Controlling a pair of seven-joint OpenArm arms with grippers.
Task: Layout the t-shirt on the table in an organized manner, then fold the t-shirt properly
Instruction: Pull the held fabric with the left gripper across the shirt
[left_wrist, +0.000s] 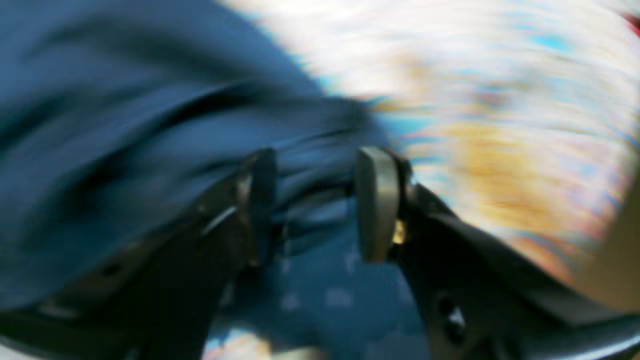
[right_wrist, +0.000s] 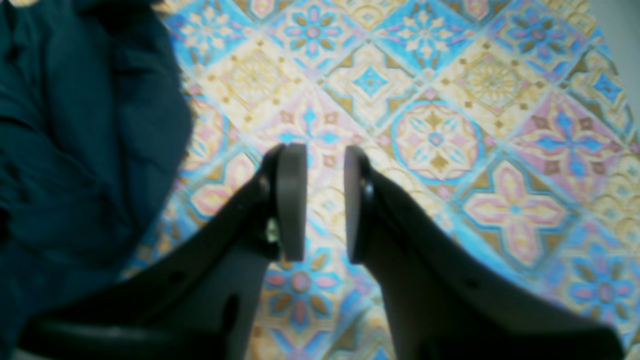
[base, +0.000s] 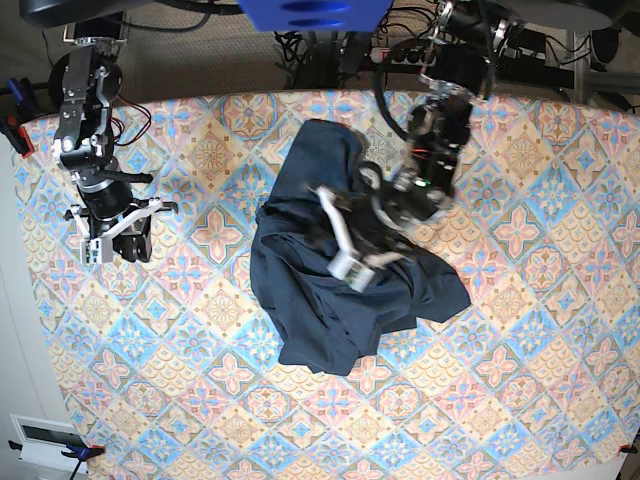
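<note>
At the left of the base view your right gripper (base: 113, 240) hangs over bare tabletop (base: 520, 400), jaws apart and empty, clear of the cloth. In the centre the t-shirt (base: 330, 310) lies crumpled; your left gripper (base: 348, 262) sits over it, jaws parted, fabric between them, likely unclamped.

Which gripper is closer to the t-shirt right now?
Left. The left gripper is over the crumpled t-shirt; the right gripper hovers apart, over bare table.
</note>
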